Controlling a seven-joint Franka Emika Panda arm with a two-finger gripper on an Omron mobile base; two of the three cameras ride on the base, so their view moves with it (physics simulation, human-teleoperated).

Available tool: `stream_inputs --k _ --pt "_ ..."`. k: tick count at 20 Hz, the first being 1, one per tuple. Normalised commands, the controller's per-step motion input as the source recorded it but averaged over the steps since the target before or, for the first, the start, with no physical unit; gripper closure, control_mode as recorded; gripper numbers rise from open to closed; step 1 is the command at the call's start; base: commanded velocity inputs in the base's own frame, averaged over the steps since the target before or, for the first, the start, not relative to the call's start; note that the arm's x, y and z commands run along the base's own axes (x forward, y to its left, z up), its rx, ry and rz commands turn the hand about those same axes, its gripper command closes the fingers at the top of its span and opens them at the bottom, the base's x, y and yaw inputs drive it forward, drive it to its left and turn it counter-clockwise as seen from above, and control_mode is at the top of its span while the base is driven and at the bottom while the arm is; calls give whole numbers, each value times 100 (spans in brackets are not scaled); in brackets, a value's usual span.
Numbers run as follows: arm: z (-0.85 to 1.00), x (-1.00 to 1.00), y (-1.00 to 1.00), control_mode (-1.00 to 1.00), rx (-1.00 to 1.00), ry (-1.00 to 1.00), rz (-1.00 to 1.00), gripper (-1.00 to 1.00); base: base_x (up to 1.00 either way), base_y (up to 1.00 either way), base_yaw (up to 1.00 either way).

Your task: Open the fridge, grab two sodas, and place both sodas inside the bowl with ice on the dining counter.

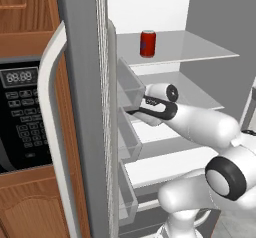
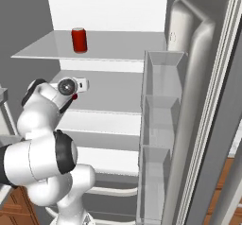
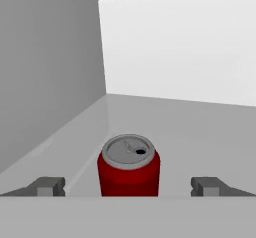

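Fridge (image 1: 85, 82) open, both doors swung wide; white interior with glass shelves. Left door edge-on in left base view, long white curved handle (image 1: 50, 127) on its outer face, door bins (image 1: 129, 84) stacked on the inner side. Right door seen from the right base view, three clear door bins (image 2: 158, 134) one above another.

One red soda can (image 1: 148, 43), silver top, upright on the upper glass shelf (image 1: 200, 49), toward the left and front part of that shelf. Same can in right base view (image 2: 79, 40), left half of the shelf, well clear of the right door bins.

Arm reaching into the fridge compartment, forearm at the level of the shelf below the can in left base view. Wrist end near the left door bins there; fingertips themselves not made out in either base view.

Hand view: gripper (image 3: 129, 186) spread as wide as it goes, two dark fingertips (image 3: 47, 186) far apart at the bottom corners. Can (image 3: 129, 168) centred between them, tab opening visible on the lid. Clear gap on either side of the can; no contact, nothing held. Can standing on the shelf floor, grey left wall of the compartment beside it, white back wall well beyond.

Black microwave (image 1: 20, 114) with lit display set in wooden cabinetry, left of the fridge.
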Motion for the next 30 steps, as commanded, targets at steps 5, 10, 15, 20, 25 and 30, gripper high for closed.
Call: stream_inputs --k 5,10,15,20,25,30 --pt "0 1 10 -100 -1 0 0 -100 0 0 0" --pt "0 8 0 -100 0 0 0 -100 0 0 0" --pt "-1 8 0 -100 0 0 0 -100 0 0 0" --pt "-11 10 0 -100 0 2 0 -100 0 0 0" --pt "-13 11 0 -100 0 2 0 -100 0 0 0" --pt "-12 13 1 -100 0 0 0 -100 0 0 0"
